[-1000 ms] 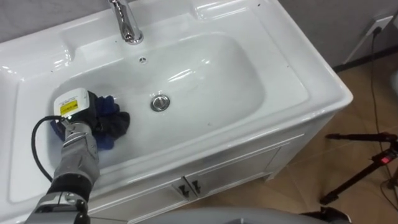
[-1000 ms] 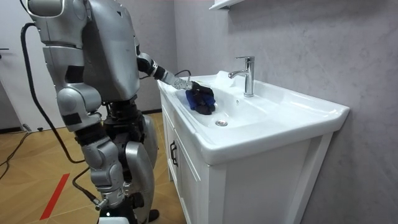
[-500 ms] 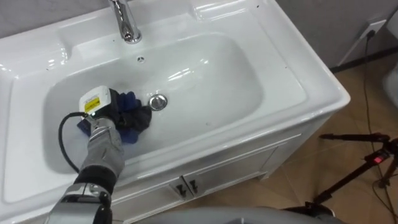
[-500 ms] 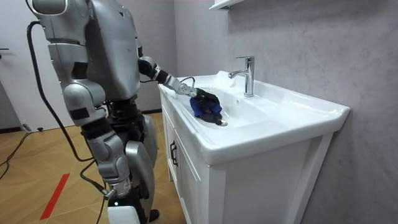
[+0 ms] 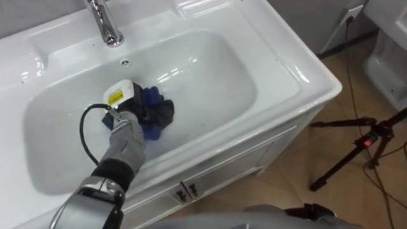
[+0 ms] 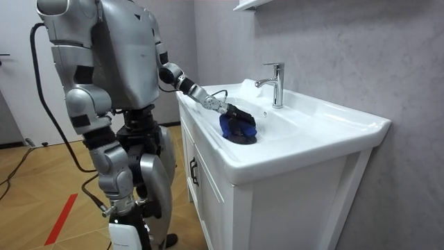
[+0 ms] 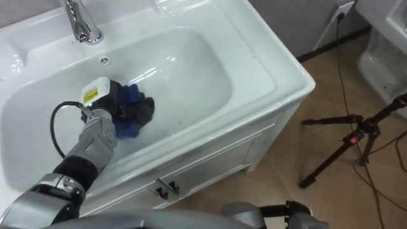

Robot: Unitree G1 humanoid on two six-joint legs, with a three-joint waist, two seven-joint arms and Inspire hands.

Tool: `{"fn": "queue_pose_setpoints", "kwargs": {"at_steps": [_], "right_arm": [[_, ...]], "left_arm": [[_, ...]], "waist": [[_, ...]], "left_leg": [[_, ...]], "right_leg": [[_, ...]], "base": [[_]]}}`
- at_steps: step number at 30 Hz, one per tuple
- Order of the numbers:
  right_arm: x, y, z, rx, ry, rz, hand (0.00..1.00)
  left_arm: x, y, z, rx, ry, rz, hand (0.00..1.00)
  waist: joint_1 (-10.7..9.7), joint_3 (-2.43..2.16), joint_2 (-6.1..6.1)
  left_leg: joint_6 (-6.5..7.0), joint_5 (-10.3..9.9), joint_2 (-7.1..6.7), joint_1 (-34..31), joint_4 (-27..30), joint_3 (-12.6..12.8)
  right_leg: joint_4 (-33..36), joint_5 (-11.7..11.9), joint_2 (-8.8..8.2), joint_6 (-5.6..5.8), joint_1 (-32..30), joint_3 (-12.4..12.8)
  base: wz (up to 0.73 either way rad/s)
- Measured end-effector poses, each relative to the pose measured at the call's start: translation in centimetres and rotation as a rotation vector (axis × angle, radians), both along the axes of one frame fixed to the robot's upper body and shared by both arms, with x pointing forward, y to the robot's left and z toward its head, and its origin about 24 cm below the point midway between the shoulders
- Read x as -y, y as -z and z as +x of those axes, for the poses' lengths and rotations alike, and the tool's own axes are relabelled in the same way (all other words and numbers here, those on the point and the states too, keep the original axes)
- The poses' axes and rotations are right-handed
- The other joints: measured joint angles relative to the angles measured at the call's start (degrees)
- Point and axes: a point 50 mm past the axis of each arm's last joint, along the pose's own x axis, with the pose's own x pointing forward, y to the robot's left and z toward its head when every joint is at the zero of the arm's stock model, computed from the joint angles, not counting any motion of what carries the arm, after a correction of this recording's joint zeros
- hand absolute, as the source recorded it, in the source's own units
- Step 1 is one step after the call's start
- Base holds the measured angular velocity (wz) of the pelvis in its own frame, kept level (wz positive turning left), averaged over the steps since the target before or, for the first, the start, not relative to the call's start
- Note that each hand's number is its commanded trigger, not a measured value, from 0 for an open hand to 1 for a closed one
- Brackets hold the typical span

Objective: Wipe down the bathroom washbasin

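One blue cloth [image 5: 152, 127], soft, light, bunches easily, so grip mid-wad. Left robot hand [image 5: 125, 105] has its fingers curled round it, pressing it onto the slick basin [image 5: 210, 70] floor. Faucet [image 5: 105, 25] is beyond the hand.

white basin [image 5: 216, 70] set in a white cabinet [image 5: 222, 166] with two door handles [image 5: 186, 192] | chrome tap [image 5: 105, 25] upright on the back rim, small overflow hole [image 5: 124, 62] below it | blue-and-dark cloth [image 5: 156, 114] bunched near mid-bowl | wood floor [image 5: 299, 166] to the right, black tripod [image 5: 369, 137] standing on it
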Motion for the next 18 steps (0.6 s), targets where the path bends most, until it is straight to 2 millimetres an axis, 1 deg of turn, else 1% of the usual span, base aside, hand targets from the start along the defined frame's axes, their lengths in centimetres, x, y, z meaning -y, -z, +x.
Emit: {"fn": "queue_pose_setpoints", "kwargs": {"at_steps": [2, 3, 4, 5, 6, 7, 9, 10, 11, 13, 14, 16, 18], "right_arm": [[-0.1, -0.1, 0.6, 0.005, -0.007, 0.000, 0.00], [-0.1, -0.1, 0.6, 0.005, -0.010, 0.000, 0.00], [-0.1, -0.1, 0.7, 0.002, -0.018, -0.002, 0.00], [-0.1, -0.1, 0.7, 0.001, -0.022, -0.003, 0.00], [0.0, -0.1, 0.7, 0.000, -0.028, -0.003, 0.00], [0.1, -0.1, 0.6, -0.004, -0.041, -0.006, 0.00], [0.4, -0.1, 0.5, -0.014, -0.054, -0.014, 0.00], [0.7, -0.2, 0.4, -0.023, -0.073, -0.025, 0.00], [1.1, -0.3, 0.3, -0.034, -0.101, -0.044, 0.00], [1.8, -0.4, -0.1, -0.062, -0.138, -0.072, 0.00], [1.9, -0.4, -0.4, -0.081, -0.155, -0.084, 0.00], [1.8, -0.3, -0.7, -0.102, -0.178, -0.090, 0.00], [1.6, -0.2, -0.7, -0.108, -0.179, -0.088, 0.00]], "left_arm": [[2.1, -0.6, 0.9, 0.013, 0.064, -0.036, 1.00], [2.7, -0.8, 1.2, 0.017, 0.078, -0.047, 1.00], [3.8, -1.2, 1.6, 0.024, 0.104, -0.073, 1.00], [4.3, -1.4, 1.8, 0.027, 0.120, -0.083, 1.00], [5.2, -1.8, 2.1, 0.030, 0.146, -0.106, 1.00], [5.7, -2.2, 2.5, 0.033, 0.173, -0.116, 1.00], [5.9, -2.5, 2.8, 0.034, 0.187, -0.120, 1.00], [5.9, -2.7, 2.9, 0.037, 0.188, -0.135, 1.00], [6.1, -3.0, 3.1, 0.041, 0.192, -0.160, 1.00], [6.5, -3.3, 3.1, 0.043, 0.197, -0.195, 1.00], [6.9, -3.5, 3.1, 0.048, 0.201, -0.221, 1.00], [7.4, -4.1, 3.3, 0.059, 0.215, -0.256, 1.00], [7.8, -4.7, 3.4, 0.077, 0.232, -0.279, 1.00]], "waist": [[-1.12, 0.06, 0.16], [-1.58, 0.09, 0.20], [-2.62, 0.09, 0.21], [-2.97, 0.10, 0.23], [-3.81, 0.12, 0.30], [-4.03, 0.18, 0.45], [-4.11, 0.20, 0.72], [-4.11, 0.16, 1.08], [-4.14, 0.30, 1.72], [-4.29, 0.35, 2.37], [-4.61, 0.44, 2.50], [-4.77, 0.45, 2.51], [-4.79, 0.74, 2.51]], "left_leg": [[0.09, 0.04, -0.38, -0.62, -0.01, 0.70], [0.10, 0.05, -0.48, -0.75, -0.02, 0.73], [0.10, 0.05, -0.72, -0.91, -0.03, 0.77], [0.10, 0.05, -0.81, -0.95, -0.03, 0.83], [0.12, 0.04, -0.96, -1.00, -0.03, 0.94], [0.42, -0.14, -0.97, -0.99, -0.03, 1.26], [0.81, -0.38, -0.94, -1.14, -0.03, 1.40], [1.08, -0.54, -0.94, -1.63, 0.00, 1.40], [1.52, -0.75, -0.94, -2.06, -0.02, 1.36], [1.81, -0.68, -1.07, -2.61, 0.03, 1.24], [1.94, -0.60, -1.11, -2.84, 0.04, 1.17], [2.01, -0.56, -1.11, -3.40, 0.08, 1.17], [2.10, -0.50, -1.13, -3.63, 0.08, 1.13]], "right_leg": [[-0.03, 0.46, -0.33, 0.61, -0.81, 0.87], [-0.15, 0.60, -0.41, 0.73, -0.90, 0.94], [-0.49, 0.79, -0.65, 0.99, -0.90, 0.91], [-0.59, 0.86, -0.74, 1.10, -0.91, 0.97], [-0.69, 0.95, -0.89, 1.25, -0.92, 1.04], [-0.68, 1.00, -0.86, 1.34, -1.01, 1.33], [-0.53, 1.03, -0.74, 1.40, -1.37, 1.70], [-0.54, 1.09, -0.70, 1.49, -1.90, 1.67], [-0.40, 1.20, -0.70, 1.62, -2.11, 1.40], [-0.15, 1.23, -1.02, 1.72, -2.16, 1.03], [0.18, 1.19, -1.20, 1.78, -2.24, 0.47], [0.13, 1.18, -1.24, 1.79, -2.62, 0.41], [0.12, 1.18, -1.25, 1.79, -2.83, 0.44]], "base": [[-0.13], [-0.10], [0.00], [0.00], [-0.07], [-0.09], [-0.09], [0.00], [0.08], [0.15], [0.22], [0.14], [0.00]]}}
